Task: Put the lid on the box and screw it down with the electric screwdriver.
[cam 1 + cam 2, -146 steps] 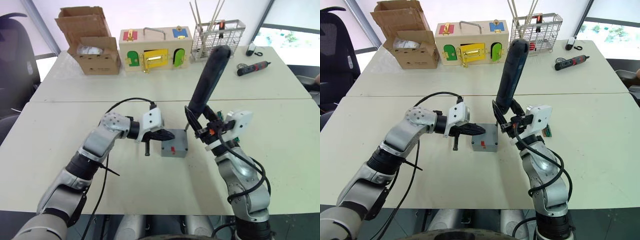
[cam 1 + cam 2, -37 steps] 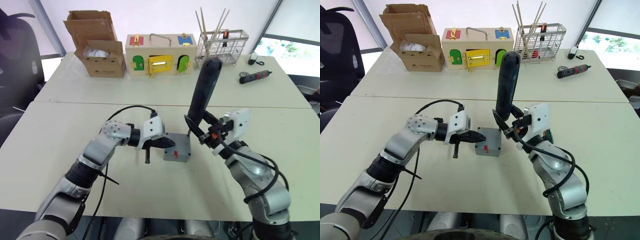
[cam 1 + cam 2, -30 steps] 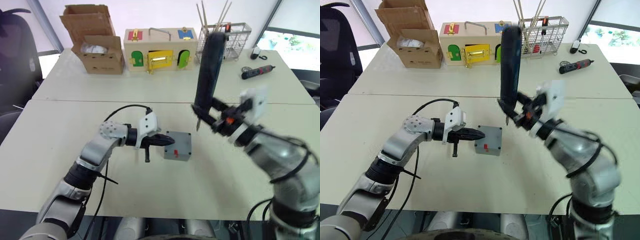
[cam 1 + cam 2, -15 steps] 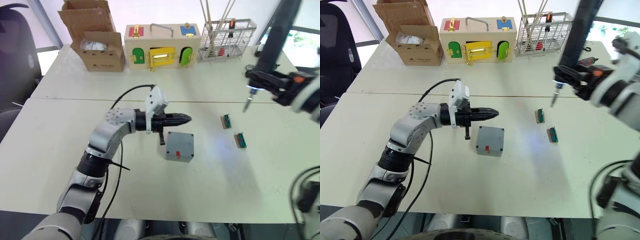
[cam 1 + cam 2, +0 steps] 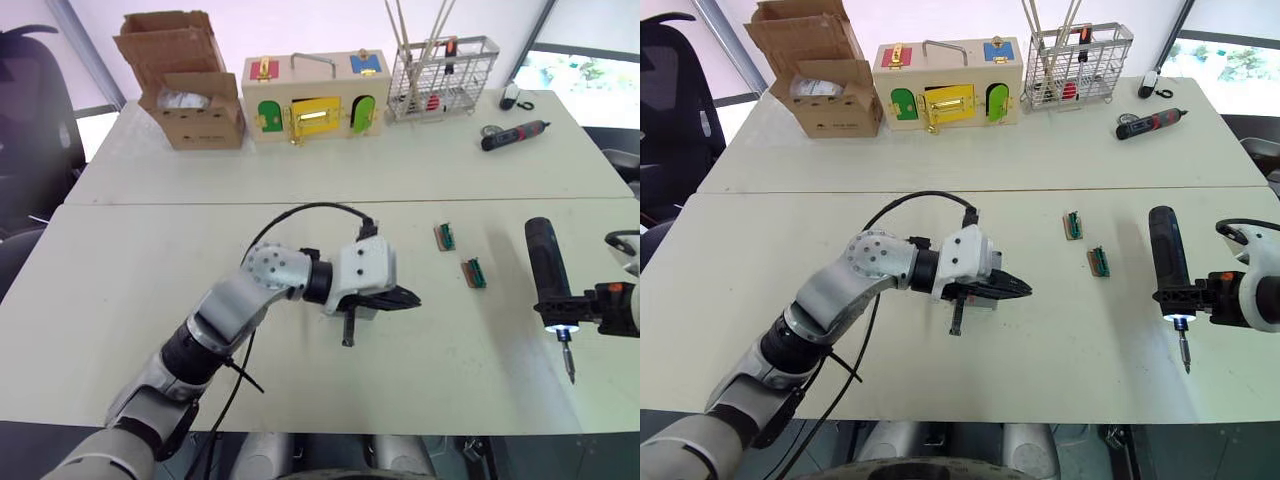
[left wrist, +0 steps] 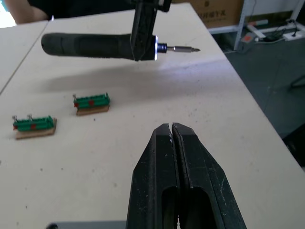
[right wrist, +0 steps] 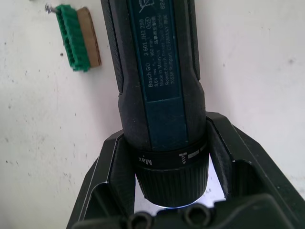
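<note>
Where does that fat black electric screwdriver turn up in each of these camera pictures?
Left eye view: the electric screwdriver lies low at the right edge, held by the right gripper.
Right eye view: same spot, right side, bit pointing toward the robot.
Left wrist view: across the far part of the table.
Right wrist view: close up, running down the middle.
Shared landmark: the two green connector blocks beside it.

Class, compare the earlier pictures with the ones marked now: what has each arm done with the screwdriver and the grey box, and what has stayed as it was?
The right gripper carried the electric screwdriver away from the box to the table's right side and tipped it from upright to nearly level. The left gripper, fingers shut, swung across over the box. The right gripper kept hold of the screwdriver; the cardboard box, wooden box and wire basket stayed put.
</note>
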{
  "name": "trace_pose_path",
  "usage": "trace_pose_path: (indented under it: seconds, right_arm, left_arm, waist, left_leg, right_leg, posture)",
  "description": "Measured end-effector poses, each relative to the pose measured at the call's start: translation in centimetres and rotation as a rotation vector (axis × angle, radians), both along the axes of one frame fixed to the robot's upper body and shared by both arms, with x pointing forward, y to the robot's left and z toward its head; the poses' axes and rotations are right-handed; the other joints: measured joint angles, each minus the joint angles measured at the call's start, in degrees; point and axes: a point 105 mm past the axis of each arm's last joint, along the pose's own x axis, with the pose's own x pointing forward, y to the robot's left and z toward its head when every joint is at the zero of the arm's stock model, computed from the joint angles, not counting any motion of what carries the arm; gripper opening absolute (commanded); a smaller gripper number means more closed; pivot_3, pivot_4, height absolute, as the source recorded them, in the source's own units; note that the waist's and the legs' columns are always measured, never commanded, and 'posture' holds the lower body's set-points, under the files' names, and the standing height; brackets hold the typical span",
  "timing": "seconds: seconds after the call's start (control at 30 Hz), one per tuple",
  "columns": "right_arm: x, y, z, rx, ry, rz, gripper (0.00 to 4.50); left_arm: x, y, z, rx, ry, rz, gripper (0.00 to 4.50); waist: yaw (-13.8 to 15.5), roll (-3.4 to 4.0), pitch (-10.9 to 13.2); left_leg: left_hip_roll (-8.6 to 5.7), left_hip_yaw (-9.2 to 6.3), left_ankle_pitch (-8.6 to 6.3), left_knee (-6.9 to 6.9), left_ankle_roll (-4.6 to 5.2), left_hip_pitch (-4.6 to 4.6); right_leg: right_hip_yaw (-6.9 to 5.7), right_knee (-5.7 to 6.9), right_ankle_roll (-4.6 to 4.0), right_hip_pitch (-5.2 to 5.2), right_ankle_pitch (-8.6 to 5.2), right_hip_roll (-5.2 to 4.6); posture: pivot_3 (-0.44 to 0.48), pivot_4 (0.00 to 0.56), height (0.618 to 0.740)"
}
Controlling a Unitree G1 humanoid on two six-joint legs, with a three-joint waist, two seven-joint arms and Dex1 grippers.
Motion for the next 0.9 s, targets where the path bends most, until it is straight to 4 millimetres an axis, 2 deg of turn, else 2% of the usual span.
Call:
trace_pose_path:
  seconds: [0.2,0.23,0.3,0.37,0.4,0.53,0.6,0.67,0.73,0.77,0.83,0.87,0.9]
  right_arm:
    - [0.8,-0.8,-1.2,-0.015,0.023,-0.028,1.83]
    - [1.0,-0.9,-1.3,-0.024,0.021,-0.027,2.86]
    - [1.2,-1.0,-1.3,-0.029,0.008,-0.016,3.42]
    - [1.4,-1.1,-1.2,-0.035,-0.006,-0.012,4.18]
    - [1.5,-1.1,-1.2,-0.032,-0.012,-0.004,4.4]
    - [1.6,-0.8,-1.1,-0.078,-0.035,0.057,4.46]
    - [1.9,-0.8,-0.7,-0.126,-0.069,0.093,4.46]
    - [2.6,-1.0,0.9,-0.192,-0.147,0.134,4.46]
    - [3.1,-0.9,3.1,-0.252,-0.229,0.185,4.46]
    - [3.3,-0.4,4.6,-0.281,-0.292,0.229,4.46]
    - [3.4,2.5,7.1,-0.286,-0.417,0.371,4.46]
    - [3.3,3.5,7.5,-0.279,-0.442,0.417,4.46]
    - [2.8,6.2,7.3,-0.227,-0.49,0.523,4.46]
  left_arm:
    - [0.2,0.1,-0.5,0.0,0.023,0.04,0.0]
    - [0.2,0.1,-0.6,0.001,0.027,0.044,0.0]
    - [0.2,0.1,-0.6,0.004,0.029,0.048,0.0]
    - [0.2,0.3,-0.7,0.006,0.045,0.049,0.0]
    - [0.3,0.4,-0.7,0.009,0.055,0.051,0.0]
    - [1.0,0.8,0.2,-0.019,0.053,0.084,0.0]
    - [2.7,1.4,1.4,-0.042,0.012,0.148,0.0]
    - [4.9,3.1,2.4,-0.048,-0.031,0.241,0.0]
    - [6.6,4.9,2.4,-0.025,-0.047,0.327,0.0]
    - [7.6,6.1,2.2,-0.004,-0.049,0.371,0.0]
    - [9.1,8.7,1.0,0.063,-0.03,0.44,0.0]
    - [9.3,9.2,0.7,0.078,-0.021,0.451,0.0]
    - [9.3,9.9,0.2,0.103,0.003,0.443,0.0]
  waist:
    - [0.3,0.27,-0.2]
    - [0.3,0.27,-0.2]
    - [0.2,0.25,-0.2]
    - [0.2,0.23,-0.2]
    - [0.1,0.23,-0.2]
    - [0.1,0.23,-0.2]
    - [0.2,0.25,-0.2]
    - [0.1,0.28,-0.2]
    - [0.0,0.31,-0.2]
    - [-0.1,0.3,-0.2]
    - [-0.1,0.17,-0.1]
    - [0.0,0.1,-0.1]
    - [0.1,-0.16,-0.1]
  left_leg:
    - [-0.09,0.01,0.15,0.0,-0.27,-0.11]
    - [-0.13,0.03,0.15,0.01,-0.26,-0.11]
    - [-0.14,0.03,0.11,0.05,-0.19,-0.1]
    - [-0.14,0.01,0.03,0.08,-0.05,-0.09]
    - [-0.14,0.01,0.03,0.09,-0.05,-0.07]
    - [-0.12,0.0,0.03,0.11,-0.05,-0.06]
    - [-0.13,0.0,0.03,0.16,-0.06,-0.07]
    - [-0.13,0.01,0.11,0.16,-0.2,-0.06]
    - [-0.12,0.02,0.13,0.14,-0.23,-0.05]
    - [-0.08,0.01,0.13,0.13,-0.23,-0.05]
    - [0.03,-0.04,0.15,0.09,-0.28,-0.04]
    - [0.03,-0.07,0.15,0.09,-0.29,-0.04]
    - [0.03,-0.13,0.16,0.03,-0.3,-0.05]
  right_leg:
    - [-0.03,-0.11,0.08,-0.03,0.05,-0.11]
    - [-0.02,-0.11,0.09,-0.03,0.05,-0.15]
    - [-0.02,-0.1,0.09,0.0,0.05,-0.15]
    - [-0.02,-0.08,0.1,0.02,0.06,-0.15]
    - [-0.02,-0.06,0.11,0.02,0.06,-0.14]
    - [-0.03,-0.05,0.13,0.03,0.07,-0.12]
    - [-0.03,-0.03,0.19,0.03,0.1,-0.12]
    - [-0.07,-0.03,0.23,0.02,0.13,-0.11]
    - [-0.08,-0.01,0.24,0.0,0.13,-0.06]
    - [-0.08,-0.01,0.24,-0.03,0.13,0.03]
    - [-0.09,-0.01,0.24,-0.03,0.13,0.11]
    - [-0.1,-0.01,0.24,-0.03,0.13,0.11]
    - [-0.1,-0.02,0.24,-0.02,0.13,0.09]
  posture:
    - [0.0,0.15,0.694]
    - [0.0,0.15,0.694]
    - [0.0,0.15,0.694]
    - [0.0,0.15,0.694]
    - [0.0,0.15,0.694]
    - [0.0,0.15,0.694]
    - [0.0,0.15,0.694]
    - [0.0,0.15,0.694]
    - [0.0,0.15,0.694]
    - [0.0,0.15,0.694]
    - [0.0,0.15,0.694]
    - [0.0,0.15,0.694]
    - [0.0,0.15,0.694]
